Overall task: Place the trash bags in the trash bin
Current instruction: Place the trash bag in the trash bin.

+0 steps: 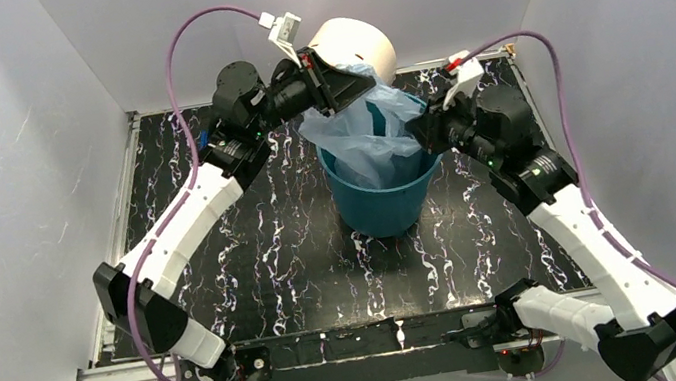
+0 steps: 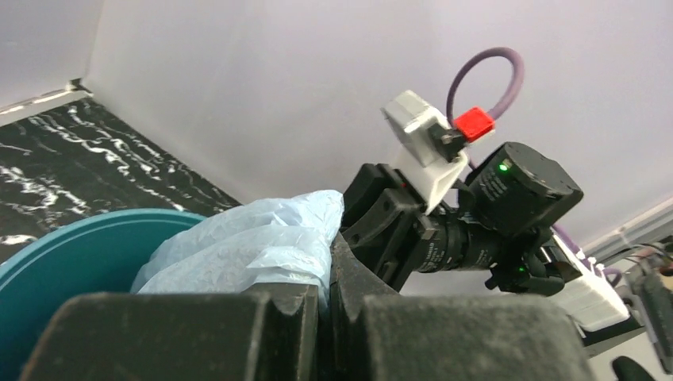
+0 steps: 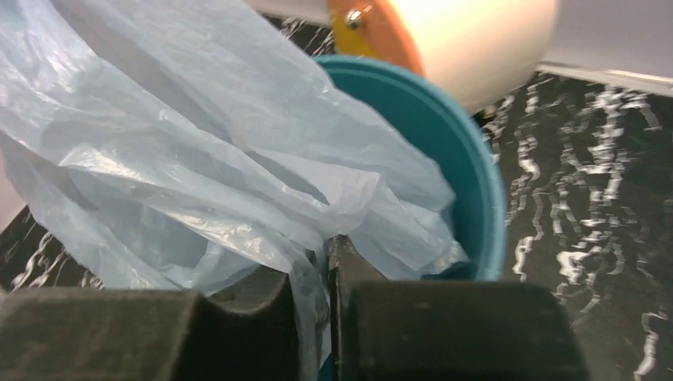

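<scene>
The light-blue crinkly trash bag (image 1: 367, 127) hangs bunched over the round teal trash bin (image 1: 385, 206), its lower part inside the rim. My left gripper (image 1: 350, 83) is shut on the bag's upper far-left edge; in the left wrist view the trash bag (image 2: 254, 238) is pinched at my left gripper (image 2: 325, 292) above the trash bin (image 2: 71, 246). My right gripper (image 1: 419, 131) is shut on the bag's right edge. In the right wrist view the trash bag (image 3: 198, 159) runs down between the fingers of my right gripper (image 3: 321, 266), beside the trash bin (image 3: 472, 182).
A cream-and-orange cylindrical drum (image 1: 355, 44) stands just behind the bin, close to my left wrist, and the drum (image 3: 452, 40) also shows in the right wrist view. The black marbled table (image 1: 257, 283) is walled by white panels on three sides.
</scene>
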`<state>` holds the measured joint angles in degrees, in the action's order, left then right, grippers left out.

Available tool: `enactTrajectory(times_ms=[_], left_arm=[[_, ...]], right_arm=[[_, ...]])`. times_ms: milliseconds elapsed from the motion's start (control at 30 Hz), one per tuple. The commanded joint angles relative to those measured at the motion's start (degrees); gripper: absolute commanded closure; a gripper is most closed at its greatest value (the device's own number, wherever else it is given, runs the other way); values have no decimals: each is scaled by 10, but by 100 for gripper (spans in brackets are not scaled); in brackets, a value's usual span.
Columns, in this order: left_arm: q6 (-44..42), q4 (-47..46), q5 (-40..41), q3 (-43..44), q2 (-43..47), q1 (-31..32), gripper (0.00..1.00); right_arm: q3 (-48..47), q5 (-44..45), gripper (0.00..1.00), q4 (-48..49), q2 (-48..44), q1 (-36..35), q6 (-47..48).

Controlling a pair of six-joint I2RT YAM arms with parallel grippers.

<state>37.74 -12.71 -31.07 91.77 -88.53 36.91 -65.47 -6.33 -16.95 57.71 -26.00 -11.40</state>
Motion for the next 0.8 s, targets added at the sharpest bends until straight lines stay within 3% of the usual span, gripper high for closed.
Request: enactTrajectory(times_ms=[0, 233, 333, 433, 533, 767], left_arm=[[83, -110, -31, -1, -36, 6, 100], [71, -102, -8, 8, -103, 40, 100], [1, -17, 63, -6, -98, 39, 100], [-43, 46, 81, -3, -95, 39, 100], [-34, 32, 69, -8, -84, 40, 91], [-61, 92, 92, 31, -45, 39, 63]], right_arm=[[-2, 130, 83, 49, -59, 0, -8], [-17, 131, 84, -31, -11, 0, -1], [-14, 98, 74, -48, 6, 1, -6], [-21, 76, 66, -53, 9, 0, -4], [-39, 72, 41, -48, 2, 1, -1], [-109, 32, 25, -73, -9, 0, 11]])
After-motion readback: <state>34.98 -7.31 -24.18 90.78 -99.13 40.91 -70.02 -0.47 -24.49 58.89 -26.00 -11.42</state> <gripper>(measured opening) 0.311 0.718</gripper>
